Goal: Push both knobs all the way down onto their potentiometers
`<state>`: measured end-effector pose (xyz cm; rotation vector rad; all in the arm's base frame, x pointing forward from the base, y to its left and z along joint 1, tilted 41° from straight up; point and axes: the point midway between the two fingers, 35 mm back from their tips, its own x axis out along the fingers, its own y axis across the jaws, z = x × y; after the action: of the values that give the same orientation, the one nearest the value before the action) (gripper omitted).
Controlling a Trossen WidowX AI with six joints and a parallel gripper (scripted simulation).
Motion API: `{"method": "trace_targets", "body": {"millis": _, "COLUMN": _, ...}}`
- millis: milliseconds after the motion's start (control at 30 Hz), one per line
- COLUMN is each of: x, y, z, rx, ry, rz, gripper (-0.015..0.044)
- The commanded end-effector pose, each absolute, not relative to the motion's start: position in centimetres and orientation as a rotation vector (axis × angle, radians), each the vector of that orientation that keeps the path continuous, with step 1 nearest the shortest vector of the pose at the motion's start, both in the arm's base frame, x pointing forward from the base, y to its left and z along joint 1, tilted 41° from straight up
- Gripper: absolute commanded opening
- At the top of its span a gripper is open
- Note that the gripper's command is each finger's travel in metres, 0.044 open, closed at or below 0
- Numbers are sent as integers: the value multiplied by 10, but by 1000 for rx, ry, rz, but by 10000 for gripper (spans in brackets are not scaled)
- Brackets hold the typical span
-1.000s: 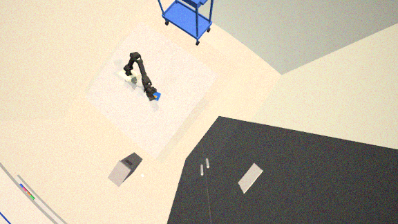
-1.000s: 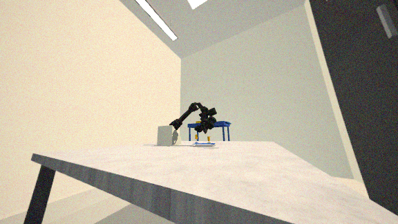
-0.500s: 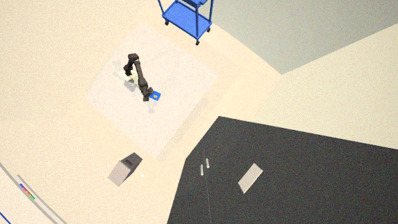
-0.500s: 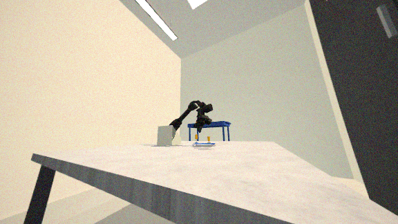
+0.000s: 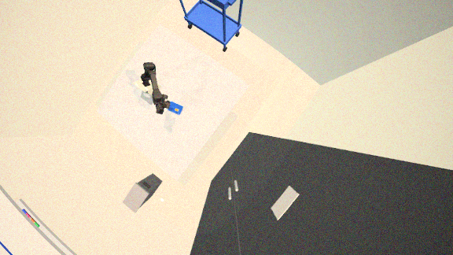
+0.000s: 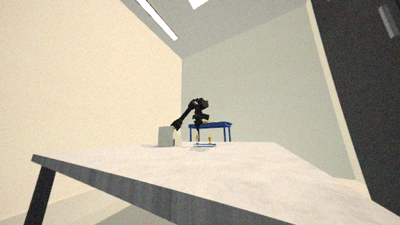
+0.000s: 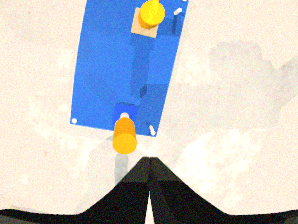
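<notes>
A blue circuit board [image 7: 113, 50] [image 5: 176, 108] [image 6: 205, 145] lies on the pale table. Two yellow knobs stand on it: one at the far end [image 7: 152, 11] [image 6: 210, 139], one at the near edge [image 7: 124, 136] [image 6: 197, 137]. The near knob sticks up on its shaft. My gripper [image 7: 149, 163] [image 6: 198, 130] [image 5: 160, 110] is shut with nothing between the fingers. It hangs above the board's near edge, its tips just short of the near knob and a little to its right in the wrist view.
The arm's grey base block [image 6: 166, 136] stands on the table [image 6: 243, 173] left of the board. A blue cart [image 5: 212, 20] [image 6: 210, 125] stands on the floor beyond the table. A grey box [image 5: 141, 192] lies on the floor.
</notes>
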<state>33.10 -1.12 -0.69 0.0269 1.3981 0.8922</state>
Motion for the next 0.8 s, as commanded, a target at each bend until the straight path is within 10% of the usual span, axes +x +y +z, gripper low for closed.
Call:
{"method": "trace_targets", "body": {"millis": 0, "x": 325, "y": -14, "z": 1, "rx": 174, "ry": 1438, "rz": 863, "gripper": 0}}
{"method": "trace_targets", "body": {"millis": 767, "x": 319, "y": 0, "z": -12, "rx": 267, "ry": 1461, "rz": 843, "gripper": 0}}
